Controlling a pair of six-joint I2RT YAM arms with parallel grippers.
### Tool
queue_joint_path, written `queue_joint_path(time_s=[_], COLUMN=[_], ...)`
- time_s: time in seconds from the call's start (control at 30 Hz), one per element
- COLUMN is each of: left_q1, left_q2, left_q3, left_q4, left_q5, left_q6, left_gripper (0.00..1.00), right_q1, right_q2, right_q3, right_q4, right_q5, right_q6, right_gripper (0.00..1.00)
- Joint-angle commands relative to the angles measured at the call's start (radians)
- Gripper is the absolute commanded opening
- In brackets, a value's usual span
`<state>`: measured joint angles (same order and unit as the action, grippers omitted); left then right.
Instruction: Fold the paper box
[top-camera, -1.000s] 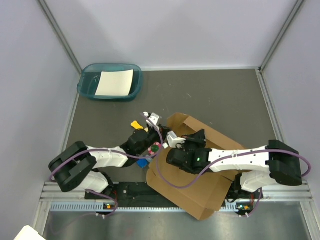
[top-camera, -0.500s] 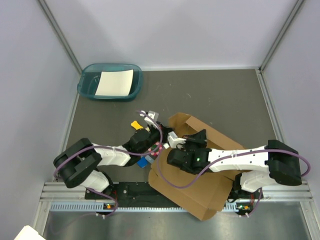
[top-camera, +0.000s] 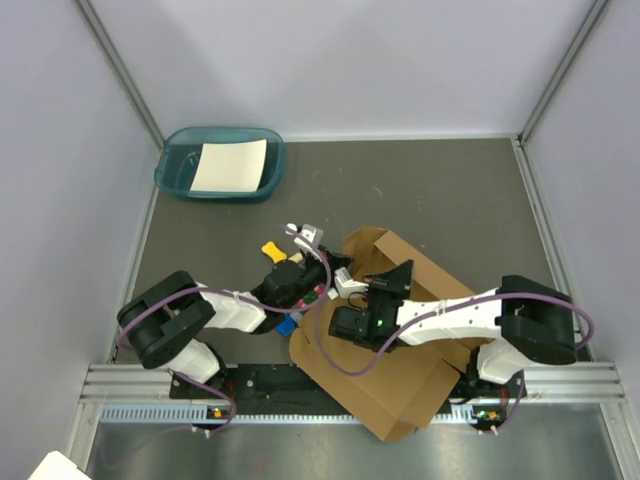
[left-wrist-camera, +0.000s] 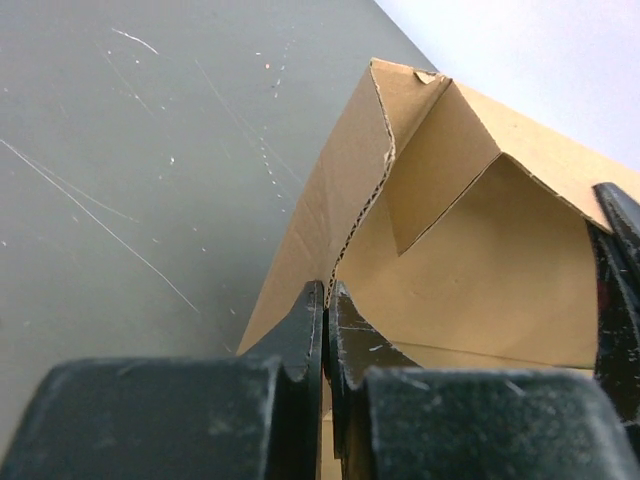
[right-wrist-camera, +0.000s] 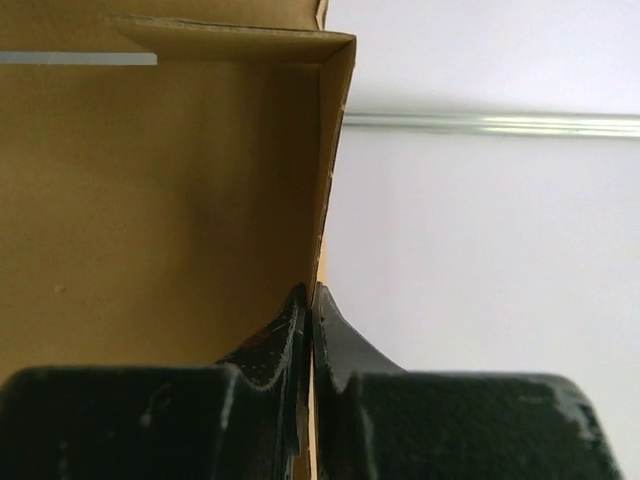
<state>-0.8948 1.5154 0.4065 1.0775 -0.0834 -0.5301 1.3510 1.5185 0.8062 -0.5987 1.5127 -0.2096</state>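
We find the paper box on the table at the near edge, right of the middle. Its near corner reaches past that edge, over the metal rail. Most of the brown corrugated sheet lies flat. The part toward the middle of the table is raised into upright walls and flaps.

The left gripper is at the left side of the raised part. In the left wrist view we see its fingers pressed together, with the torn corrugated edge of an upright wall running down between them. We read this as a clamp on the cardboard. Beyond the wall a folded flap leans inward over the inner face.

The right gripper is just beside the left one, over the sheet. In the right wrist view its fingers are drawn together on the vertical edge of a cardboard panel, which fills the left half of that view. A second panel meets it at the top and forms a corner.

The two arms cross the near part of the table from opposite sides and meet at the box.

A teal tray holding a white paper sheet stands in the far left corner, well apart from the box. A small yellow item and a small blue item lie near the left arm.
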Motion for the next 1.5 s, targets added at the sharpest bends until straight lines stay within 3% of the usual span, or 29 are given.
queue_joint_path(time_s=[0.0, 0.2, 0.47, 0.9, 1.07, 1.23, 1.47], left_q1=[-0.047, -0.036, 0.014, 0.143, 0.145, 0.148, 0.152], left_q2=[-0.003, 0.037, 0.089, 0.189, 0.203, 0.175, 0.164], left_q3=[0.153, 0.207, 0.262, 0.362, 0.345, 0.272, 0.172], left_q4=[0.13, 0.153, 0.173, 0.217, 0.214, 0.219, 0.206], left_q5=[0.155, 0.113, 0.109, 0.171, 0.192, 0.175, 0.155], left_q6=[0.061, 0.145, 0.186, 0.127, 0.099, 0.088, 0.147], left_gripper=[0.0, 0.0, 0.0, 0.0, 0.0, 0.0, 0.0], right_q1=[0.007, -0.067, -0.139, -0.265, -0.266, -0.257, -0.219], right_q2=[0.049, 0.017, 0.034, 0.092, 0.101, 0.111, 0.118], right_q3=[0.045, 0.125, 0.198, 0.237, 0.205, 0.185, 0.148], right_q4=[0.094, 0.123, 0.348, 0.666, 0.663, 0.541, 0.456], right_q5=[-0.172, -0.206, -0.322, -0.442, -0.444, -0.457, -0.44], right_q6=[0.088, 0.021, -0.198, -0.52, -0.492, -0.37, -0.34], right_gripper=[0.0, 0.0, 0.0, 0.0, 0.0, 0.0, 0.0])
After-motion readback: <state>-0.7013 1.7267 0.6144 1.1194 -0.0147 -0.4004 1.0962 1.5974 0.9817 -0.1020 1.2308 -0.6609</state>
